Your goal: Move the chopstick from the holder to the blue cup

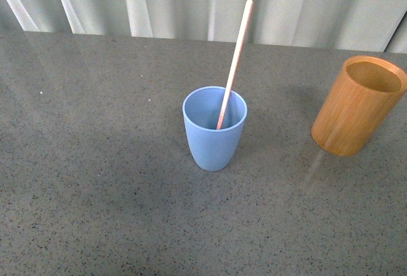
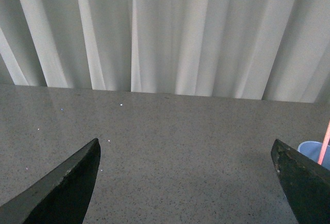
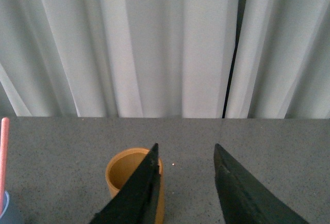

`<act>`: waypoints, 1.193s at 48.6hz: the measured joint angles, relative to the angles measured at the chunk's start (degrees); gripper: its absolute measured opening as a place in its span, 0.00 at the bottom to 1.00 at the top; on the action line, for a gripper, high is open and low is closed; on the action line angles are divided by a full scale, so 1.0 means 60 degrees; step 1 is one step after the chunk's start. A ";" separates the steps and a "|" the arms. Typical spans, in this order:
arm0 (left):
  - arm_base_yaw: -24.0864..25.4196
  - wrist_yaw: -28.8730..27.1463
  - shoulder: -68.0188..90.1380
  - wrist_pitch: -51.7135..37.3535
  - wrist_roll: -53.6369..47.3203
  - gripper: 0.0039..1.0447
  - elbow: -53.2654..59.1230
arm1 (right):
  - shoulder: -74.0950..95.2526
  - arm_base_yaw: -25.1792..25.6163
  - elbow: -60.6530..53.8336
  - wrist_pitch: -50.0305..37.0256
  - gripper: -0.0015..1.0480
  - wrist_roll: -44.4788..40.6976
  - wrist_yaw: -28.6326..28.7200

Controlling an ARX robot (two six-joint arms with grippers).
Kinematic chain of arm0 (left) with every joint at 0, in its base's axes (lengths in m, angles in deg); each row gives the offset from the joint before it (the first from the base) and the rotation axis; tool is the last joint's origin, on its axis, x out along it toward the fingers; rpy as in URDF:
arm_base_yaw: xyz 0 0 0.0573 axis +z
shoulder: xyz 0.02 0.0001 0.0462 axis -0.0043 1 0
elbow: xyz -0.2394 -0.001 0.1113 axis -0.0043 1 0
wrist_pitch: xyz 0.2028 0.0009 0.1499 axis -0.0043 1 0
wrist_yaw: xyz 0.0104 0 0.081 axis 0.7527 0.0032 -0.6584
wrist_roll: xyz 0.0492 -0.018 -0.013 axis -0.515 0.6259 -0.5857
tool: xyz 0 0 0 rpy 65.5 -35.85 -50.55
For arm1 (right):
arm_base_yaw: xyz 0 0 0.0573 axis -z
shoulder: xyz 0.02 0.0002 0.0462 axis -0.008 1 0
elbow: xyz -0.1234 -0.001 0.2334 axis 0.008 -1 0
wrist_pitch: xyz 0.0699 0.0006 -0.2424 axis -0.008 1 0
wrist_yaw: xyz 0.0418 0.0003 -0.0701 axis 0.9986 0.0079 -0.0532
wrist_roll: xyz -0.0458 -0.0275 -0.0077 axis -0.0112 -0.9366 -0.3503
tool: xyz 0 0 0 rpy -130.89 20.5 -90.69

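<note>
Grey speckled table [image 1: 95, 180], fills most of the front view, with pale pleated curtain [image 1: 191, 2] along the upper edge. Item one: blue cup [image 1: 214, 128], upright, just right of frame centre, smooth and tapering to a rounded base. Item two: chopstick [image 1: 235, 60], pale pink, standing inside the blue cup, lower end down against the cup's inner wall, upper end leaning toward the upper right and rising well above the rim into the curtain area. Item three: holder [image 1: 356, 105], orange-brown wood-grain cylinder, at the right edge of the frame, well apart from the blue cup, upright, interior showing nothing inside. No arm appears in the front view. Left wrist view: left gripper [image 2: 185, 182], two dark fingers at the lower left and lower right corners, spread wide with bare table between them, grasping nothing; a sliver of the blue cup [image 2: 309, 149] and the chopstick [image 2: 324, 144] shows at the right edge beside the right-hand finger. Right wrist view: right gripper [image 3: 185, 170], two dark fingers in the lower centre, parted with a narrower gap, nothing between them; the holder [image 3: 126, 175] sits beyond, partly covered by one finger; the chopstick [image 3: 4, 154] and cup rim [image 3: 6, 208] show at the lower left edge.
</note>
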 joint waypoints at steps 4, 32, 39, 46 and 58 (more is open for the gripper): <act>0.0000 -0.0004 0.0004 0.0000 0.0000 0.94 0.0000 | -0.0277 0.0000 -0.0171 0.0084 0.16 -0.0018 0.0011; 0.0000 -0.0004 0.0004 0.0000 0.0000 0.94 0.0000 | -0.2889 0.0000 -0.1290 0.1388 0.01 -0.0055 0.0051; 0.0000 -0.0004 0.0004 0.0000 0.0004 0.94 0.0000 | -0.3351 0.0000 -0.1293 0.1781 0.01 -0.0055 0.0055; 0.0000 -0.0004 0.0000 0.0000 0.0000 0.94 0.0000 | -0.3781 0.0000 -0.1293 0.2182 0.01 -0.0055 0.0051; 0.0000 -0.0004 0.0000 0.0000 0.0000 0.94 0.0000 | -0.4590 0.0000 -0.1293 0.2994 0.01 -0.0055 0.0051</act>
